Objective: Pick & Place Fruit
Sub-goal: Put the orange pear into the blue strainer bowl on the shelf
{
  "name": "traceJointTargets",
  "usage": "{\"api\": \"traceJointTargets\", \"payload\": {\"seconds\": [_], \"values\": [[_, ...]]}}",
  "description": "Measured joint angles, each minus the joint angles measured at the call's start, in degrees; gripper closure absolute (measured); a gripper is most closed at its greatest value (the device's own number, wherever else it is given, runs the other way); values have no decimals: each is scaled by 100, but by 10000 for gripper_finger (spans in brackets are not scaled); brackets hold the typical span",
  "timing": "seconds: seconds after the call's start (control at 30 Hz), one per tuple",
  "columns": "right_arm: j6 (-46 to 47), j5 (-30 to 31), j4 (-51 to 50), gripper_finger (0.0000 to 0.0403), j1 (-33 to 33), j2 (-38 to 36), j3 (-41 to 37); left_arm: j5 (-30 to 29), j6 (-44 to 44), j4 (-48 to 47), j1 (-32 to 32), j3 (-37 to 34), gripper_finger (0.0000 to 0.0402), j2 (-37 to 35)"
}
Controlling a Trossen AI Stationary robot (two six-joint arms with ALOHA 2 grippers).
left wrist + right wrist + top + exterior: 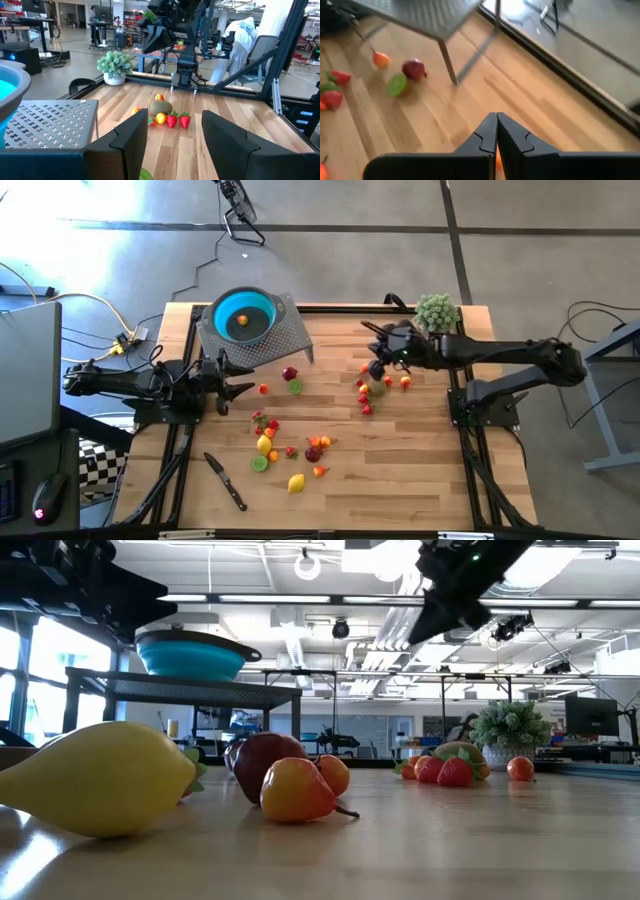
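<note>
Though no writing legible anywhere — left fingers (172, 145) apart, empty; right fingers (496, 132) pressed together over an orange fruit (498, 161).

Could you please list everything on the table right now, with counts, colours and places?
teal bowl: one, holding one orange fruit, on the grey perforated stand at the far left.
loose fruit: roughly twenty, red, orange, yellow, lime green and maroon; one cluster centre-front, another near the right gripper.
yellow lemons: two, one in the centre-front cluster, one nearer the front edge.
knife: one, black handle, front left.
plant ball: one, pale green, far right corner.
person: one, in white, beyond the table.
left gripper: open, empty, left of the fruit.
right gripper: shut, above the right cluster; an orange fruit shows behind its fingers.
</note>
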Motion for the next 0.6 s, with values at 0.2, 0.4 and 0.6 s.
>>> {"api": "traceJointTargets", "payload": {"seconds": [0.2,0.4,0.6], "values": [[726,9,-1148,400,24,-186,2,0,0,-2,0,0,217,1],[994,-69,-2055,400,17,-124,2,0,0,-2,0,0,217,1],[989,-985,-2419,400,17,-109,2,2,0,-4,0,0,217,1]]}}
